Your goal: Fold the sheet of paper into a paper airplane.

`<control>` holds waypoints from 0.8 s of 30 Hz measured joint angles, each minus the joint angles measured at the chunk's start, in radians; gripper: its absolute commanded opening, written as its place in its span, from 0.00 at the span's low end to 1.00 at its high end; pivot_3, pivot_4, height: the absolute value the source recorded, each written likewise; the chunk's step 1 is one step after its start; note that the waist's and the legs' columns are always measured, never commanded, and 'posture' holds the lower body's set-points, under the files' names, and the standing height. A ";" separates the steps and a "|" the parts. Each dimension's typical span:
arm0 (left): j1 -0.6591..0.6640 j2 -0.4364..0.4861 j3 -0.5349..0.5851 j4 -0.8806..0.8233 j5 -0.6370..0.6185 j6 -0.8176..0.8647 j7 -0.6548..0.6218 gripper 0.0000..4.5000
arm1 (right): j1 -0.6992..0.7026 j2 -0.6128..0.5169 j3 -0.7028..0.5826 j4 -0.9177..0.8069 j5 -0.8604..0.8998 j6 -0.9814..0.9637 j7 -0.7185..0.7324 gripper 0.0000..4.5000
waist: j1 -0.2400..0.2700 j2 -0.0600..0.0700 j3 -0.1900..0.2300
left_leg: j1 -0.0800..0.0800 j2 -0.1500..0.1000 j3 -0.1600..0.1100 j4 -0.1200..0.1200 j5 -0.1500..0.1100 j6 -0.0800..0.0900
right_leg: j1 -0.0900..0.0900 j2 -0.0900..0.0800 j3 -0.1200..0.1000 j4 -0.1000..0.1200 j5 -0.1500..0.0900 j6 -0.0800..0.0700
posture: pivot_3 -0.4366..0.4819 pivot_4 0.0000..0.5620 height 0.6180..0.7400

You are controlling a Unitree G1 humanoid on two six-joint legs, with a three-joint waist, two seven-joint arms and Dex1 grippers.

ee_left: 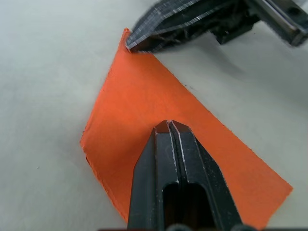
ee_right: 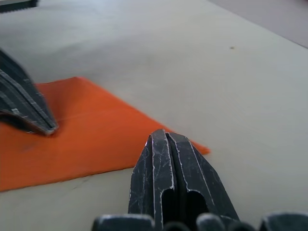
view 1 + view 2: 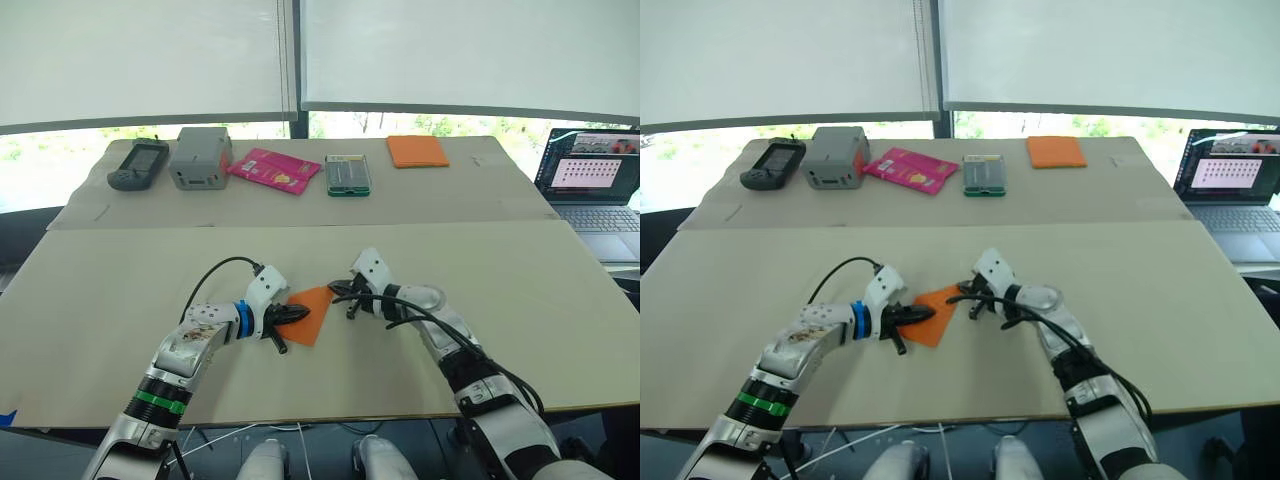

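The sheet of paper (image 3: pixel 315 313) lies flat on the table (image 3: pixel 560 300) at lower centre of the left eye view, already a pointed orange wedge, its long axis running from lower left up to a tip at upper right. The left gripper (image 3: pixel 296 314) has its fingers pressed together on the wedge's left part, pinning rather than pinching it; the right gripper (image 3: pixel 336 291), fingers likewise together, sits at the upper-right tip. Both are in contact, so I judge the next crease turns on the line between the two tips. The left wrist view shows the right gripper's tip (image 1: pixel 132 44) touching the very corner, which the head views leave vague; the right wrist view shows the paper's near edge lying flat, unlifted
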 measured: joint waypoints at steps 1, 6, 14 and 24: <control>-0.001 0.001 0.000 0.001 0.000 0.000 -0.001 0.00 | 0.014 -0.003 0.008 -0.022 0.000 0.003 0.013 0.01 | 0.000 0.000 0.000 | 0.000 0.000 0.000 0.000 0.000 0.000 | 0.000 0.000 0.000 0.000 -0.001 0.001 | 0.48 0.27 1.00; -0.004 0.003 -0.001 0.002 0.004 0.003 0.000 0.00 | 0.071 -0.014 0.052 -0.148 -0.001 0.062 0.057 0.01 | -0.001 0.000 0.000 | 0.001 0.001 0.000 0.000 0.000 0.000 | 0.001 0.001 0.000 0.000 -0.001 0.001 | 0.48 0.27 1.00; -0.005 0.004 -0.003 0.002 0.005 0.010 -0.001 0.00 | 0.176 -0.032 0.131 -0.383 0.006 0.210 0.102 0.01 | 0.001 0.000 0.000 | 0.001 0.001 0.000 -0.001 0.000 0.000 | 0.000 0.001 0.000 0.000 -0.001 0.001 | 0.48 0.27 1.00; -0.008 0.020 -0.003 0.002 0.004 0.016 -0.022 0.00 | 0.260 -0.040 0.161 -0.555 0.065 0.392 0.104 0.01 | -0.001 0.000 0.000 | 0.002 0.002 0.001 -0.001 0.000 0.000 | 0.000 0.002 0.000 0.000 -0.001 0.001 | 0.48 0.27 1.00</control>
